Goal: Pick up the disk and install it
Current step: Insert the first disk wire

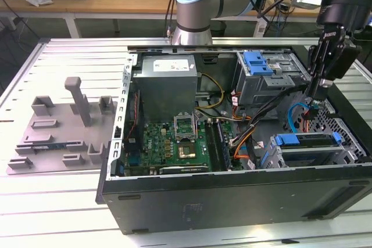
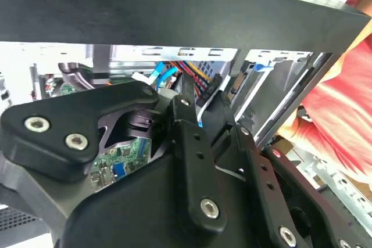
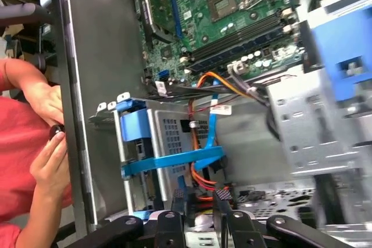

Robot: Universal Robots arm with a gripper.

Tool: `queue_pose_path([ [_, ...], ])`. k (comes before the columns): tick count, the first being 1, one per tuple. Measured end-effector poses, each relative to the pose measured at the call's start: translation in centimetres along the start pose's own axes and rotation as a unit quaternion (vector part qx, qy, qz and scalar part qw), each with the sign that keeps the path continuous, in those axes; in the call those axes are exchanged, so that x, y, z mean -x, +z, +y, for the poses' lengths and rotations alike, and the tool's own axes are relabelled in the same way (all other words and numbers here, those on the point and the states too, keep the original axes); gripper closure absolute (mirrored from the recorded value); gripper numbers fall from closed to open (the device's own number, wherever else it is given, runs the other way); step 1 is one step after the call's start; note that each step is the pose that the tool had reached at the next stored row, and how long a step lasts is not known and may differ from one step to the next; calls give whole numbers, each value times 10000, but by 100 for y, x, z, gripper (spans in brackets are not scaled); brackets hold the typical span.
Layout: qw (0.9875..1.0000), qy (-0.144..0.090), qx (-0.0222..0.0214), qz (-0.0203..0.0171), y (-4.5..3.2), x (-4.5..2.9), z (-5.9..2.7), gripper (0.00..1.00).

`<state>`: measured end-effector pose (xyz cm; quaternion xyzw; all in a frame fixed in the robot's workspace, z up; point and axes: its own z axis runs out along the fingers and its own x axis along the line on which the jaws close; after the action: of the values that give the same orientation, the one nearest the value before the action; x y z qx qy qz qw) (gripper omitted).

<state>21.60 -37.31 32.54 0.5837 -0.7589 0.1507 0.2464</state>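
Pincer (image 3: 200, 197): fingertips stand apart, cables visible through the gap, nothing between them, so empty. In the exterior view it hangs inside the open computer case (image 1: 232, 198), at the exterior view's right by the drive bays, just above the lower bay. Disk (image 1: 307, 140) looks seated in that lower bay; only its blue carrier edge shows, running along the top of the grey cage. Judgement: this is the install end of the task, with the disk in the bay and not in the grip.

Doing this step well:
- Keep the fingertips square to the bay.
- Stay off the blue flat cable (image 3: 212, 123) and the orange wires (image 3: 224, 79), which cross just beside the bay. A snag would tug the connectors.
- The carrier should sit flush, both ends level, no tilt.
- A person's hand (image 3: 49, 161) is at the outer side of the case wall, near the arm, so slow and small motions are safer.

Other items: a grey tray (image 1: 58, 137) with posts sits on the worktop (image 1: 58, 219) beside the case, at the exterior view's left. The upper cage with its blue latch (image 1: 258, 62) is apart from the pincer.

Hidden or unclear:
- The disk's label and silver face are not visible.
- Cannot tell whether the carrier is clicked fully home.
- In the second wrist view the pincer's own linkage blocks the bay.
- The far end of the carrier is cut off behind the cage and cables.
- Fingertip contact with the cage: cannot tell.
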Motion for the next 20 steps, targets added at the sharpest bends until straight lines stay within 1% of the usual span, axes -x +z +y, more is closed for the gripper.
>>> queue_pose_path([
  [2,10000,6,-4,24,0,3,1,67],
  [3,10000,7,-7,31,0,4,1,67],
  [7,10000,2,-8,28,10,6,-2,67],
  [11,10000,0,-7,21,43,-38,-17,67],
  [16,10000,0,-7,21,41,-35,-53,67],
  [20,10000,0,-7,21,60,-36,-60,67],
])
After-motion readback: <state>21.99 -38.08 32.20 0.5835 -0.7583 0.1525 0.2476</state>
